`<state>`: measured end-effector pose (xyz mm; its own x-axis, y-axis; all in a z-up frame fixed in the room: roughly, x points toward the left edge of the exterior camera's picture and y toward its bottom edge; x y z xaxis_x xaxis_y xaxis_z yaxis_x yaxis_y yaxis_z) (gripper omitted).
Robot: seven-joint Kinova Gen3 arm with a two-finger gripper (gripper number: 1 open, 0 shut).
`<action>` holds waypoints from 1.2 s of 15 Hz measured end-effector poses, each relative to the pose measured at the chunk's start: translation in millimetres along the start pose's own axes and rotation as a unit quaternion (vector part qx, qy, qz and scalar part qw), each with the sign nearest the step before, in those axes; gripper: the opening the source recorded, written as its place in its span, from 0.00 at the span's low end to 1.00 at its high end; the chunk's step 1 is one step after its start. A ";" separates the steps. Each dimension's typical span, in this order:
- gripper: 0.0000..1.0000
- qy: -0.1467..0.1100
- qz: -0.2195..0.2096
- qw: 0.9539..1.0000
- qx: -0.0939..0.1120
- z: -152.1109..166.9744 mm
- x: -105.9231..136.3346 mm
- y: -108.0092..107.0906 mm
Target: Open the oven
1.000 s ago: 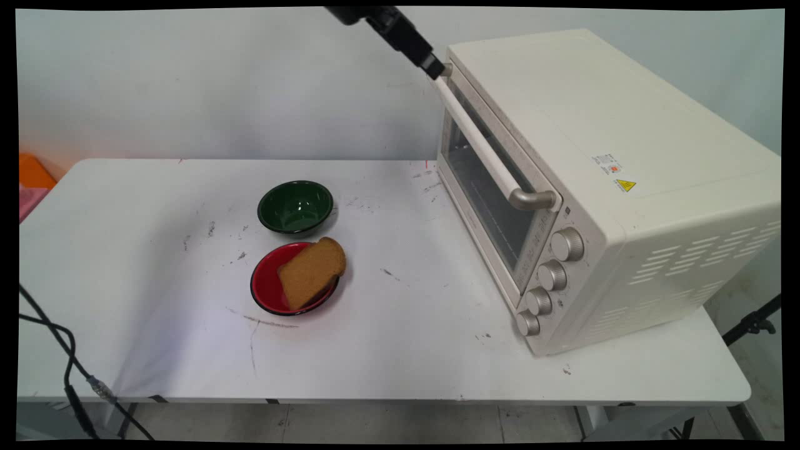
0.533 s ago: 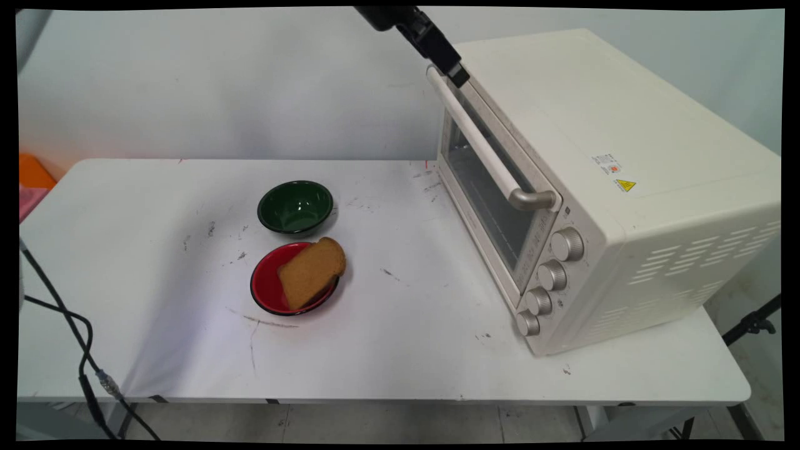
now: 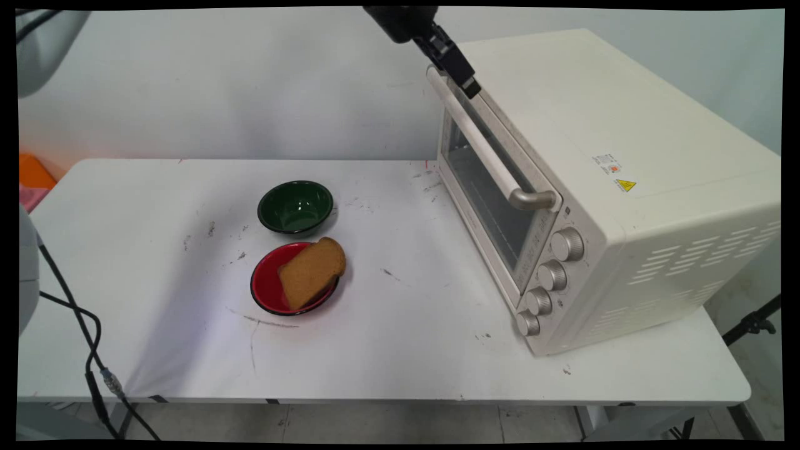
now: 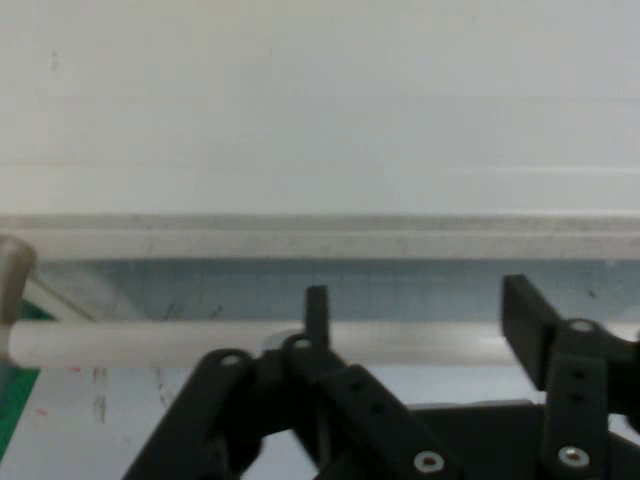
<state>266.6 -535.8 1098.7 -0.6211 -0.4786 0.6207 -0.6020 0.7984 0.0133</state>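
Note:
My black gripper [image 3: 469, 86] reaches down from the top edge to the far end of the oven's white door handle [image 3: 481, 144]. The cream toaster oven [image 3: 612, 156] stands at the table's right with its glass door up. In the hand view the gripper [image 4: 420, 315] is open, and the handle bar [image 4: 150, 342] runs across behind its fingers [image 4: 316, 310]. Nothing is pinched. The door's top edge and the oven's top lie just beyond the bar.
A red bowl [image 3: 262, 281] with a slice of brown bread [image 3: 311, 272] leaning in it sits mid-table, and a green bowl [image 3: 295, 206] lies just behind it. Black cables [image 3: 81, 337] hang at the near left. An orange object [image 3: 34, 172] lies beyond the table's left edge.
The gripper has moved right and down, from beside the handle's far end to over the gap between the bar and the door's top edge. The oven and bowls have not moved.

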 end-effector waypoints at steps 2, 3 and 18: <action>0.00 0.004 0.002 1.000 -0.004 5.6 3.8 0.5; 0.00 0.003 0.003 1.000 -0.005 8.3 5.3 0.5; 0.00 -0.025 -0.010 1.000 -0.009 38.0 6.3 -6.1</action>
<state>247.2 -557.7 1072.8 -0.6335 -0.5123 0.5799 -0.6064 0.7942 0.0392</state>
